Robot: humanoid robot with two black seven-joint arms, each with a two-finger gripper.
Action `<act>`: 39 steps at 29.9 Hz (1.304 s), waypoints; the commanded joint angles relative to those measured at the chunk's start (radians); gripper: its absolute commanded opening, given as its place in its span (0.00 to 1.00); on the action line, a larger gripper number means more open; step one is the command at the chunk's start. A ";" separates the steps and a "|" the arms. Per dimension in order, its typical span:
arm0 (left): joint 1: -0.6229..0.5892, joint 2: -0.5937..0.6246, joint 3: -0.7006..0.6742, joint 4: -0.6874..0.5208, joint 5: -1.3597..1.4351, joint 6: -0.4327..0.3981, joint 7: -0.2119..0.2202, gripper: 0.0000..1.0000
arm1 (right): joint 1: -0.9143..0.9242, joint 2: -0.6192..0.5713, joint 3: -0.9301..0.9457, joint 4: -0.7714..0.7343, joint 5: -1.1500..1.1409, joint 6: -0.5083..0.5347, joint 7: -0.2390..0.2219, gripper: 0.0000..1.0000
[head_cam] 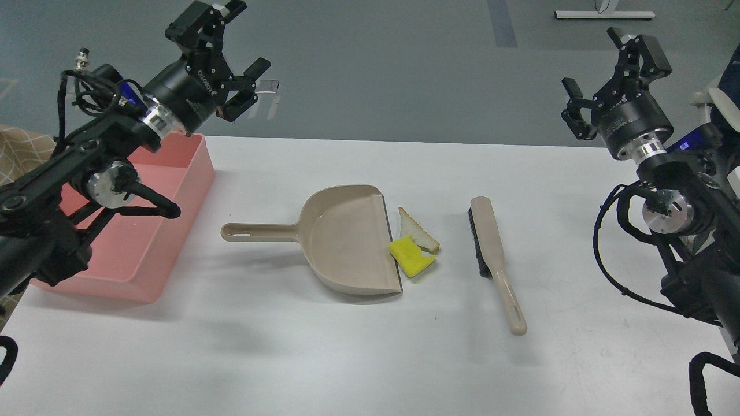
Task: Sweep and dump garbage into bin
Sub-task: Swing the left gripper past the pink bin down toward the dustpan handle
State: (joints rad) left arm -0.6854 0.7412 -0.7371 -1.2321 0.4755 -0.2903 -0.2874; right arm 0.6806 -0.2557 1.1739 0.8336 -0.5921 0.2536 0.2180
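The bread slice (417,231) and the yellow sponge chunk (411,256) lie touching each other on the white table, right at the open lip of the beige dustpan (347,242). The dustpan's handle points left. A beige brush (492,254) with black bristles lies to the right of the garbage, handle toward me. The pink bin (144,242) stands at the left, partly hidden by my left arm. My left gripper (240,43) is open and empty, raised above the bin's far corner. My right gripper (595,78) is open and empty, raised at the far right.
The white table (370,358) ends at a far edge about a third of the way down the view, with grey floor beyond. A beige patterned object (17,150) shows at the far left behind the bin.
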 commanded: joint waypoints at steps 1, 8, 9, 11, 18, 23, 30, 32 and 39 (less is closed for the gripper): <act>0.055 0.147 0.007 -0.133 0.083 0.010 -0.003 0.99 | -0.001 0.000 -0.002 0.001 -0.002 -0.005 -0.002 1.00; 0.207 0.360 -0.011 -0.415 0.288 0.155 -0.006 0.99 | -0.001 0.000 -0.003 0.002 -0.003 -0.007 -0.002 1.00; 0.222 0.368 -0.013 -0.434 0.298 0.184 -0.004 0.99 | -0.001 0.000 -0.003 0.002 -0.003 -0.007 -0.002 1.00; 0.256 0.385 -0.002 -0.475 0.331 0.271 -0.004 0.99 | -0.001 0.000 -0.003 0.002 -0.003 -0.007 -0.002 1.00; 0.383 0.394 0.007 -0.506 0.387 0.434 -0.004 0.98 | -0.001 -0.017 -0.005 0.002 -0.003 -0.020 -0.003 1.00; 0.491 0.383 0.005 -0.530 0.387 0.441 -0.009 0.98 | -0.003 -0.025 -0.007 0.002 -0.003 -0.020 -0.003 1.00; 0.590 0.310 0.004 -0.530 0.382 0.441 -0.048 0.98 | -0.016 -0.027 -0.007 0.001 -0.002 -0.020 -0.002 1.00; 0.613 0.285 0.005 -0.529 0.380 0.439 -0.065 0.98 | -0.022 -0.025 -0.007 0.001 -0.003 -0.020 -0.002 1.00; 0.658 0.176 0.004 -0.523 0.377 0.445 -0.061 0.98 | -0.024 -0.027 -0.007 0.001 -0.002 -0.020 -0.003 1.00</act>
State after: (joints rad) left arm -0.0479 0.9576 -0.7322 -1.7583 0.8534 0.1486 -0.3516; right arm 0.6569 -0.2821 1.1672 0.8345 -0.5945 0.2327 0.2160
